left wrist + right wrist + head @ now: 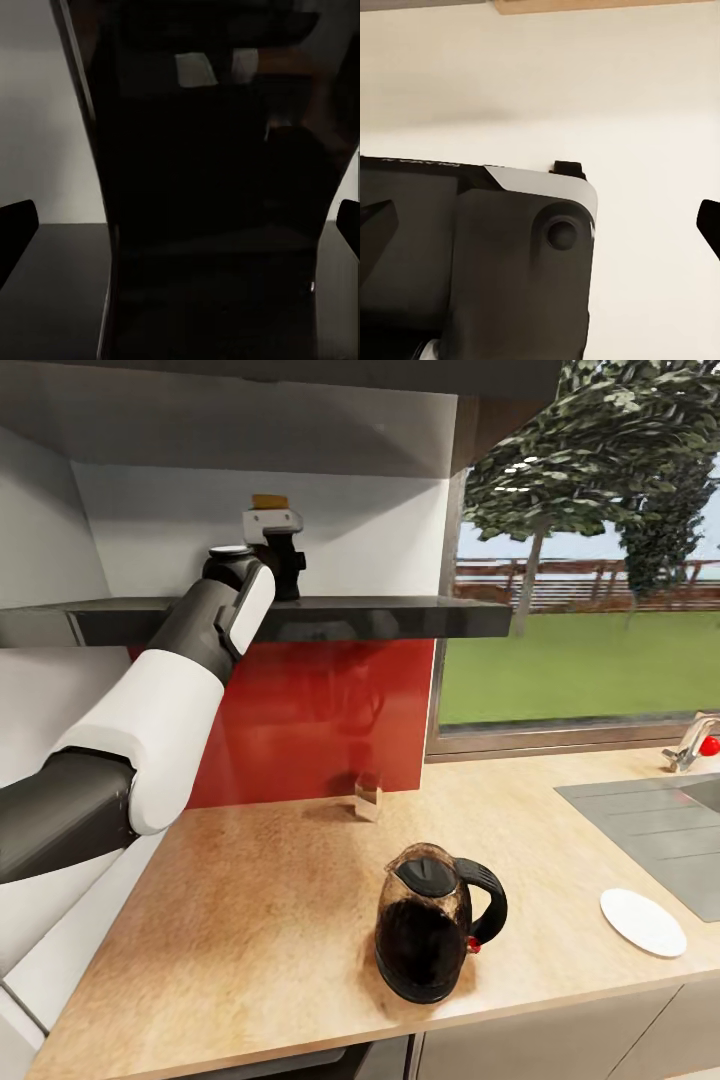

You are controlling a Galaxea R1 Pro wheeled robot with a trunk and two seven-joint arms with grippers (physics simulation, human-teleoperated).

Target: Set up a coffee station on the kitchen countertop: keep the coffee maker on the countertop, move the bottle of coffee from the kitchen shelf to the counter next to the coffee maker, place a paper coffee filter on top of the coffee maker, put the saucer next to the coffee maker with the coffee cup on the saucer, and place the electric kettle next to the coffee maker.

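The bottle of coffee (287, 565), dark with a tan cap, stands on the black kitchen shelf (400, 615). My left arm reaches up to it, and my left gripper (180, 225) is open with the bottle (210, 210) between its fingers (19, 225); a gap shows on one side. The electric kettle (435, 935), dark with a black handle, stands on the wooden countertop (250, 920). To its right, near the sink, lies the white saucer (642, 922). My right gripper (540, 225) is open and holds nothing, hanging over a dark part of my own body (472, 262).
A small clear, tan-topped object (368, 797) stands against the red backsplash (320, 710). The steel sink (650, 830) and its faucet (690, 745) sit at the right under the window. A white wall panel stands at the counter's left.
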